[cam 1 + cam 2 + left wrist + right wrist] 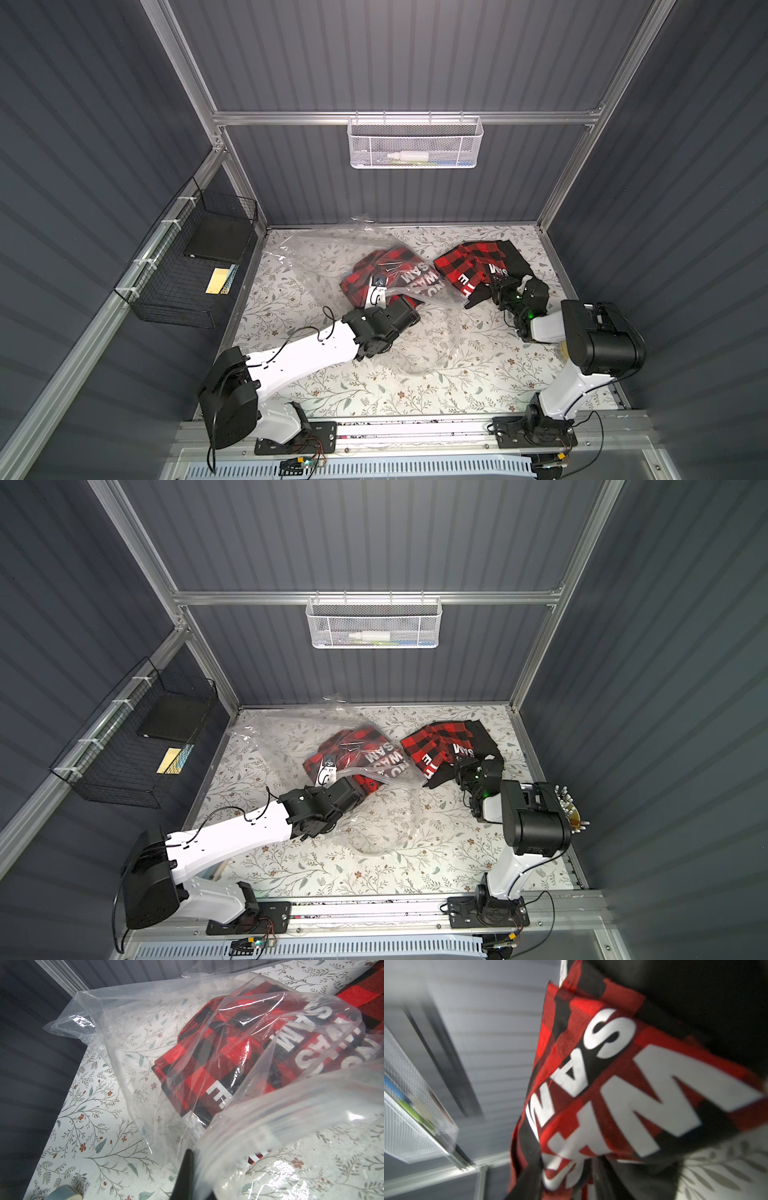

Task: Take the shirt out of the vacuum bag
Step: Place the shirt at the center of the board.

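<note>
Clear, crinkly plastic of the vacuum bag (316, 249), slumped in glossy folds across the middle of the bench (374, 390). Inside it, a bagged shirt (374, 270) of red-and-black plaid with bold white lettering, bunched up soft. Ribbed zip-seal edge of the bag pinched tight between the closed left fingers (186, 1169), arching above the bench.

Just beside the bag, toward the right arm, a loose shirt (469, 257) of the same plaid: wholly outside the plastic, crumpled, partly plain black. Right fingers (500, 289) at its near edge; cannot tell from the blurred wrist view whether clamped on cloth or parted.

Bench covered in a pale sheet printed with leafy sprigs and small red flowers. On the back wall, a white mesh basket (415, 141) with a white bottle (409, 156) lying in it. On the left wall, a black wire basket (187, 270) holding a flat black slab (218, 241) and a yellow pad (217, 280). Ribbed grey panels (374, 62) all round, framed in aluminium rails (403, 118).
</note>
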Controlling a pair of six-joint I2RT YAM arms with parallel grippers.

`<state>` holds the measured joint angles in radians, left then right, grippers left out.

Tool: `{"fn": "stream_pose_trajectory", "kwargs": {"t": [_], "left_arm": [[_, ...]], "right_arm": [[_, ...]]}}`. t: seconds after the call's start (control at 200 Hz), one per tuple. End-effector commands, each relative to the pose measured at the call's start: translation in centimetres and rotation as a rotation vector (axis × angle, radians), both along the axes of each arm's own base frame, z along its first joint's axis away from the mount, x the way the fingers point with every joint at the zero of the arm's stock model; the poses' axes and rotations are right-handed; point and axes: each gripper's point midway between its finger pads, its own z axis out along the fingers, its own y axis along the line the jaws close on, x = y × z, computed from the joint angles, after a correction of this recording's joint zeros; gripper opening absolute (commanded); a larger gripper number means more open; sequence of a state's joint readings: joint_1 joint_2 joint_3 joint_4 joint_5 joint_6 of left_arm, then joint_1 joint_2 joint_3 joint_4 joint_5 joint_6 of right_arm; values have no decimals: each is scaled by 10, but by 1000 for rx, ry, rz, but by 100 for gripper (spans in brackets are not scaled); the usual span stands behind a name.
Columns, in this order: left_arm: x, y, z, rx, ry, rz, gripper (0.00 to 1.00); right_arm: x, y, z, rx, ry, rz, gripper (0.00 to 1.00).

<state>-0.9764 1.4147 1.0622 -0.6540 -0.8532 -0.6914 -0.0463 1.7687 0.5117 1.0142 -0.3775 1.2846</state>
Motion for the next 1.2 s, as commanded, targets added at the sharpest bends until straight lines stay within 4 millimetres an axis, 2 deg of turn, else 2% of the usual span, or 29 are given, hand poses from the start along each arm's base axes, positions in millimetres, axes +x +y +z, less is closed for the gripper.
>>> {"fn": "stream_pose_trajectory", "kwargs": {"t": [0.0, 0.115, 0.26, 0.485, 0.7, 0.835, 1.046, 1.196], "left_arm": [[1, -3, 3, -1, -2, -5, 0], [1, -3, 3, -4, -1, -5, 0], [1, -3, 3, -9, -3, -6, 0], [0, -3, -2, -12, 4, -3, 0], [-1, -2, 0, -12, 4, -3, 0], [-3, 1, 1, -15, 5, -3, 0], [-5, 3, -1, -15, 12, -10, 0], [-6, 0, -2, -24, 21, -20, 0]], "right_arm": [[12, -10, 6, 19, -40, -19, 20], [17, -16, 12, 12, -71, -19, 0], [22, -23, 20, -128, -55, -14, 0], [29, -42, 35, -546, 14, -53, 0], [29, -61, 4, -702, 142, -73, 0], [24, -79, -5, -789, 218, -139, 0], [27, -69, 22, -911, 195, -127, 0], [32, -67, 2, -951, 307, -84, 0]]}}
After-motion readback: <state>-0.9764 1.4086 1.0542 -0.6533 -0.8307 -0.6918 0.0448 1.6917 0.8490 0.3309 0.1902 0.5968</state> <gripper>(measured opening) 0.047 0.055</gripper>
